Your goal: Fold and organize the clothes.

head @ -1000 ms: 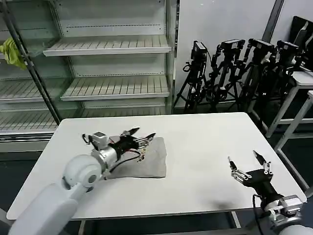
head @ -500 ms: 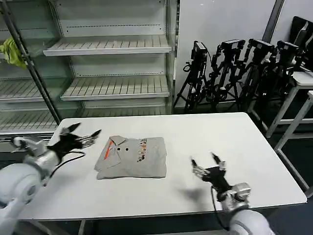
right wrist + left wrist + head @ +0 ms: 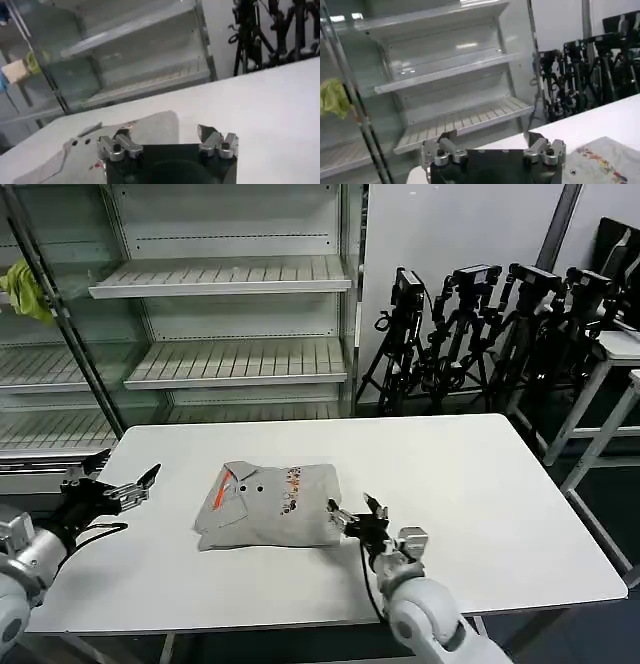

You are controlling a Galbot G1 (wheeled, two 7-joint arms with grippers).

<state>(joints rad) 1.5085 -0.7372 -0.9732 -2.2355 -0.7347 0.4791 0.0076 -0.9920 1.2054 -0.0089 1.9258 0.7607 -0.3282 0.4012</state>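
Note:
The clothes are one light grey T-shirt [image 3: 272, 506], folded into a rectangle on the white table [image 3: 480, 474], with the orange neck label and small print facing up. My left gripper [image 3: 128, 467] hovers open over the table's left edge, well apart from the shirt. My right gripper [image 3: 350, 504] stands open at the shirt's front right corner, fingertips still well above the cloth. The left wrist view has the left gripper [image 3: 490, 139] open, with the shirt [image 3: 602, 159] off to one side. In the right wrist view the right gripper [image 3: 165, 132] is open with the shirt [image 3: 150, 127] just beyond it.
A metal shelving unit [image 3: 220, 279] stands behind the table, with a yellow-green cloth [image 3: 25, 289] on its left side. Black camera tripods [image 3: 480, 324] crowd the back right. Another white table [image 3: 625, 349] stands at the far right.
My left gripper has pulled off the shirt and away to the table's left edge. My right gripper has moved from the table's front right to the shirt's right corner.

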